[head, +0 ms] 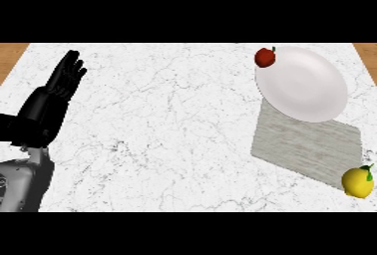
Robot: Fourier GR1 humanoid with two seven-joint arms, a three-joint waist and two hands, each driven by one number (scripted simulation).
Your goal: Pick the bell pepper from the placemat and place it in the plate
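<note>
A yellow bell pepper (358, 182) with a green stem sits on the near right corner of a grey placemat (309, 145). A white plate (303, 84) lies at the far right, overlapping the placemat's far edge. My left hand (55, 94) rests open at the left edge with fingers pointing up, far from the pepper and the plate. It holds nothing. My right hand does not show.
A small red fruit (265, 57) with a green stem lies against the plate's far left rim. The white marble counter (162, 129) spreads between my left hand and the placemat. Wooden strips show at the far corners.
</note>
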